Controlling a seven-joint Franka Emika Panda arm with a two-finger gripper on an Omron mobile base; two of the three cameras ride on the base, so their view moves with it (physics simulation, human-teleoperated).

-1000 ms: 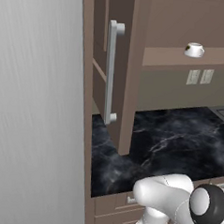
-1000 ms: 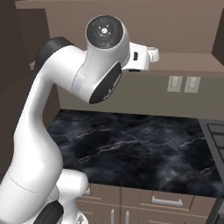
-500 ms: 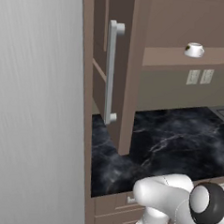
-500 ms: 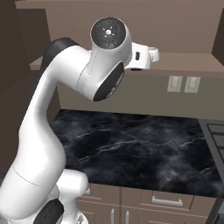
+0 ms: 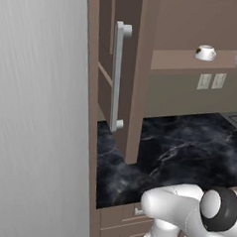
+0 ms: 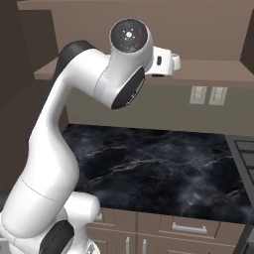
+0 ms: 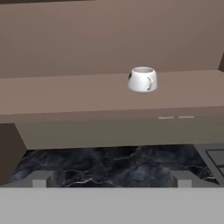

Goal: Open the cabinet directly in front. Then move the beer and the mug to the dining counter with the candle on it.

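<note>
The cabinet's door (image 5: 131,66) stands swung open, its long silver handle (image 5: 116,75) facing me. On the cabinet's bare wooden shelf (image 7: 65,94) sits the white mug (image 7: 142,79), upright, with a dark mark on its side; it also sits at the back right as the mug (image 5: 205,52). My gripper (image 7: 111,179) is open and empty, level with the shelf and a good way short of the mug, which lies ahead and slightly right. The beer, the dining counter and the candle are out of view.
Below the shelf runs a black marble worktop (image 6: 163,168) over brown drawers (image 6: 188,225). Two wall outlets (image 6: 208,95) sit under the shelf. A stove edge (image 6: 245,154) lies at the right. A tall grey panel (image 5: 36,110) fills the left side.
The arm's upper joint and hand have shifted slightly to the right toward the shelf. The mug and the cabinet door have not moved.
</note>
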